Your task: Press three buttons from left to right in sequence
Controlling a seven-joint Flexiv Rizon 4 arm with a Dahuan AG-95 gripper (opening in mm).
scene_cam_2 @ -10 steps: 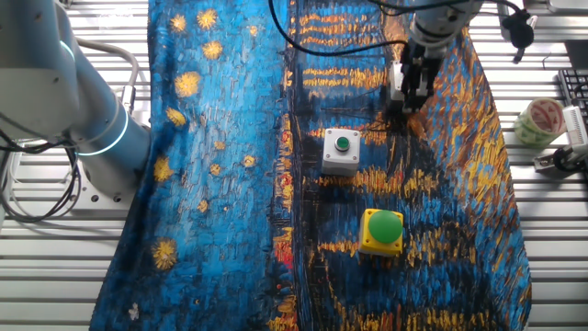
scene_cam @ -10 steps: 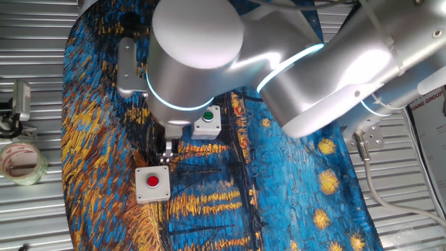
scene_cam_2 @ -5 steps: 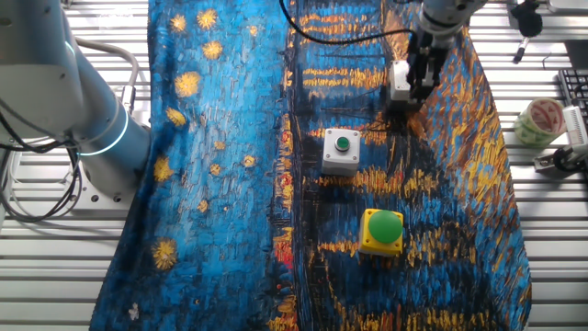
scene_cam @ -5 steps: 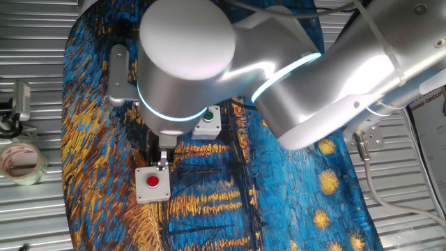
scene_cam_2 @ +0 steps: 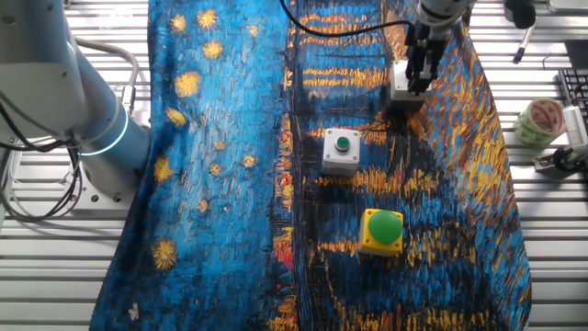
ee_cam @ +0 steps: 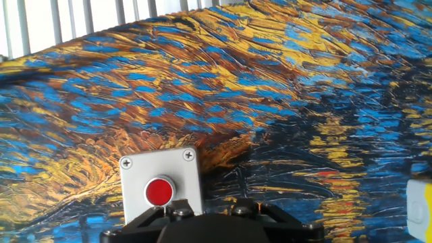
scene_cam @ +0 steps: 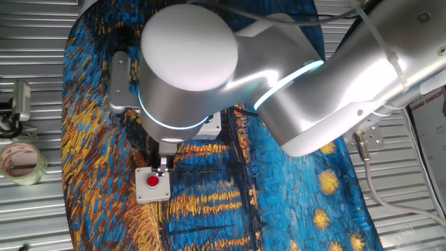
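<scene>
Buttons sit on a blue and gold painted cloth [scene_cam_2: 220, 184] spread over the table: the red box [scene_cam: 152, 183], the small green box [scene_cam_2: 341, 151] and the yellow box [scene_cam_2: 381, 230] with its big green dome. In the other fixed view they form a bent line, the yellow box nearest the camera, the small green box in the middle and the red box farthest back, largely hidden behind the gripper [scene_cam_2: 418, 85]. In one fixed view the arm [scene_cam: 293, 90] fills the upper middle and covers most of the small green box, of which only a pale corner shows beside the wrist. The gripper [scene_cam: 162, 164] hangs at the upper edge of the red box, its tip just above the box's top face; whether it touches the box cannot be told. The hand view looks down on the red box [ee_cam: 160, 187], with its red button showing just above the dark gripper body at the bottom edge. The fingers are parted. A tape roll [scene_cam: 21, 162] lies on the slatted table [scene_cam: 28, 209] off the cloth, well apart from the boxes.
</scene>
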